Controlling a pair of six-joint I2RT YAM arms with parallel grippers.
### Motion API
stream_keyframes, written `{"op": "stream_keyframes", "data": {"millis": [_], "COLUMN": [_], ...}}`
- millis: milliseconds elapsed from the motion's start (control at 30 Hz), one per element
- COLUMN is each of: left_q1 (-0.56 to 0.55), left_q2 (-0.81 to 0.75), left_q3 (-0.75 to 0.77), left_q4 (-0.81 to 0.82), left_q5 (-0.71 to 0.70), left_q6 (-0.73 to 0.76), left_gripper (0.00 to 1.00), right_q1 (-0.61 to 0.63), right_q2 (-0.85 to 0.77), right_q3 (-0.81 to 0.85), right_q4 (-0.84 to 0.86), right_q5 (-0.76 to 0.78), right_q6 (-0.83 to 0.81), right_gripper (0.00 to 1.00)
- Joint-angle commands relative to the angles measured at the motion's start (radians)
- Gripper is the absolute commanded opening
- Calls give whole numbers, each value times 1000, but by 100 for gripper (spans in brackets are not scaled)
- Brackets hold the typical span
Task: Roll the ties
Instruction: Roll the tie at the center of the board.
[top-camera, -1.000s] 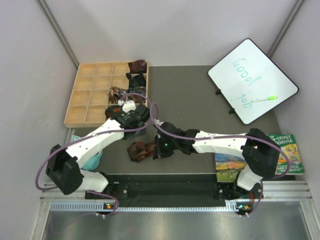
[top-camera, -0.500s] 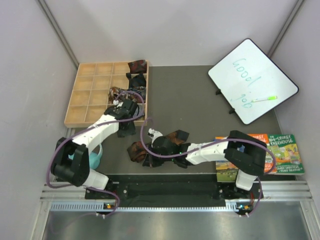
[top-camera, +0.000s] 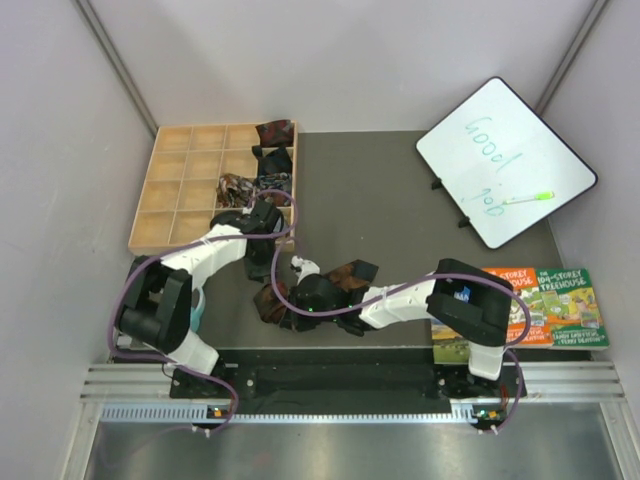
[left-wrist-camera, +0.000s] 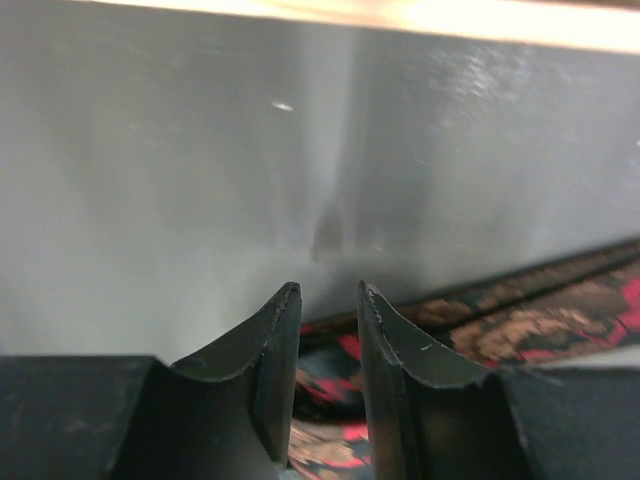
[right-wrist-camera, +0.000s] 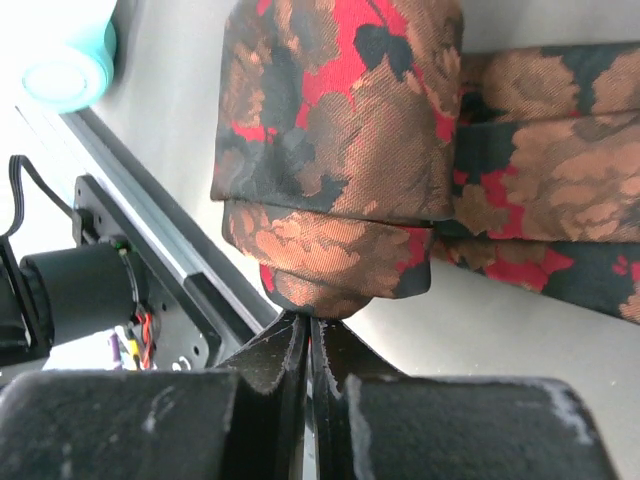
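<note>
The dark tie with rust-orange and red print (top-camera: 272, 302) lies partly rolled at the table's near middle, and its loose tail (top-camera: 350, 272) runs right. My right gripper (top-camera: 290, 300) sits at the roll. In the right wrist view it (right-wrist-camera: 308, 318) is shut, tips pinched at the lower fold of the roll (right-wrist-camera: 340, 150). My left gripper (top-camera: 262, 262) hangs just behind the roll. In the left wrist view it (left-wrist-camera: 327, 292) is narrowly open and empty, with the tie (left-wrist-camera: 540, 325) on the table below it.
A wooden grid tray (top-camera: 170, 190) at the back left holds rolled ties (top-camera: 275, 132) in its right column. Teal headphones (top-camera: 190, 315) lie left of the roll and also show in the right wrist view (right-wrist-camera: 65, 60). A whiteboard (top-camera: 505, 160) and books (top-camera: 545, 300) are right.
The right arm's elbow swung left while its gripper stayed at the roll. The left gripper stayed near the tray's edge, with its arm folding in.
</note>
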Motion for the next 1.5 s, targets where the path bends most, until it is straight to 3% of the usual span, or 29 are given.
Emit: {"op": "stream_keyframes", "data": {"millis": [0, 133, 333, 567, 733, 900, 1233, 1467], "left_q1": [0, -10, -56, -65, -65, -63, -50, -48], "left_q2": [0, 10, 36, 36, 51, 95, 112, 116], "left_q3": [15, 18, 54, 65, 93, 151, 245, 223], "left_q4": [-3, -25, -94, -132, -143, -184, -247, -236], "left_q5": [106, 154, 155, 175, 155, 50, -23, -18], "left_q6": [10, 19, 12, 12, 19, 31, 51, 59], "left_gripper": [34, 34, 33, 32, 32, 34, 40, 40], "right_q1": [10, 31, 97, 97, 97, 97, 114, 114], "right_q2": [22, 51, 82, 134, 140, 94, -62, -56], "right_q3": [27, 17, 117, 114, 132, 169, 77, -1], "right_q4": [81, 168, 95, 176, 185, 123, 29, 24], "right_q5": [67, 78, 196, 243, 226, 141, 56, 55], "right_q6": [35, 121, 155, 226, 204, 131, 117, 140], "right_gripper": [0, 0, 0, 0, 0, 0, 0, 0]}}
